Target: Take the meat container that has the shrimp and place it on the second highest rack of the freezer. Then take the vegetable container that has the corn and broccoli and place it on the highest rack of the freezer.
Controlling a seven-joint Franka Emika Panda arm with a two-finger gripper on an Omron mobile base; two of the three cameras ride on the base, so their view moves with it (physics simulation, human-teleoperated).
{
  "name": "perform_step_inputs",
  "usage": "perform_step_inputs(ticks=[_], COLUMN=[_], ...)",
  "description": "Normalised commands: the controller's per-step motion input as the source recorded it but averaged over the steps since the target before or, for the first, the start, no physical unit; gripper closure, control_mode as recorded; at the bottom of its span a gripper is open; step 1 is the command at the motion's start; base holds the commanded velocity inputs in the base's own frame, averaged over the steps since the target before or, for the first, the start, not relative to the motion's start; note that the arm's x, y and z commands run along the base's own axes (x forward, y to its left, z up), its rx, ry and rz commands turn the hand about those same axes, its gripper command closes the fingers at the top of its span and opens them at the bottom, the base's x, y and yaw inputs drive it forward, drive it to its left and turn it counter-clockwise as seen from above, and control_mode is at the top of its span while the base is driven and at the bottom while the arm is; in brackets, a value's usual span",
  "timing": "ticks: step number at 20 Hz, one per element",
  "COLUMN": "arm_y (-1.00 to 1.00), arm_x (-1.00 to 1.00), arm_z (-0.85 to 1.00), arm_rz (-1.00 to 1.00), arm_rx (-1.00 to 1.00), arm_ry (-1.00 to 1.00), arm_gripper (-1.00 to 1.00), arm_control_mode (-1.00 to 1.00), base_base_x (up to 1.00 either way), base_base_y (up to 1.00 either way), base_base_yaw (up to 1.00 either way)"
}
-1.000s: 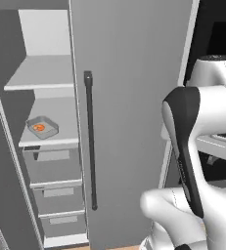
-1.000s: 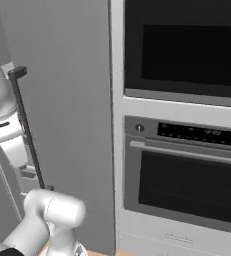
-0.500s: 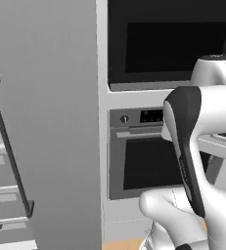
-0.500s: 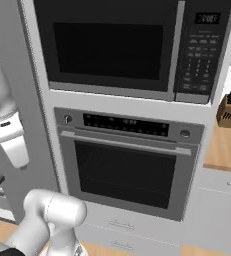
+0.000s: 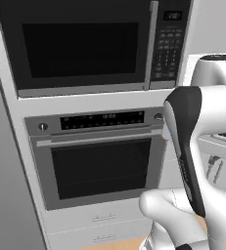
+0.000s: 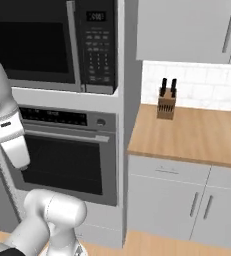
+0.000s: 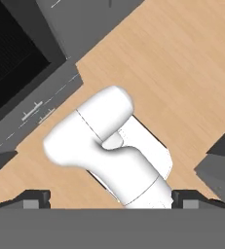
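Fingers (image 7: 36,198) released and spread wide, gripping nothing, pointed down at the light wooden floor (image 7: 182,63). Base faces the black-glass wall oven (image 5: 97,168) beneath the black microwave (image 5: 80,44). Wooden counter (image 6: 197,135) carries a knife block (image 6: 166,102).

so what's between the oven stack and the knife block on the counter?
In the right base view, bare wooden counter runs from the oven and microwave stack's side panel to the knife block; white tiled backsplash behind.

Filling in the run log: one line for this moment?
facing: oven, microwave | fingers: open, empty | right: counter, knife block
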Motion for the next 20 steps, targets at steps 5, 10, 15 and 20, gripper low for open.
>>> perform_step_inputs(ticks=[5, 10, 15, 20], arm_y=[0.0, 0.0, 0.0, 0.0], arm_x=[0.0, 0.0, 0.0, 0.0], arm_z=[0.0, 0.0, 0.0, 0.0], arm_rz=[0.0, 0.0, 0.0, 0.0], arm_rx=[0.0, 0.0, 0.0, 0.0], arm_ry=[0.0, 0.0, 0.0, 0.0], arm_gripper=[-1.0, -1.0, -1.0, -1.0], arm_control_mode=[1.0, 1.0, 1.0, 1.0], base_base_x=[0.19, 0.27, 0.49, 0.52], base_base_y=[-1.0, -1.0, -1.0, -1.0], base_base_yaw=[-0.07, -0.05, -0.01, 0.0])
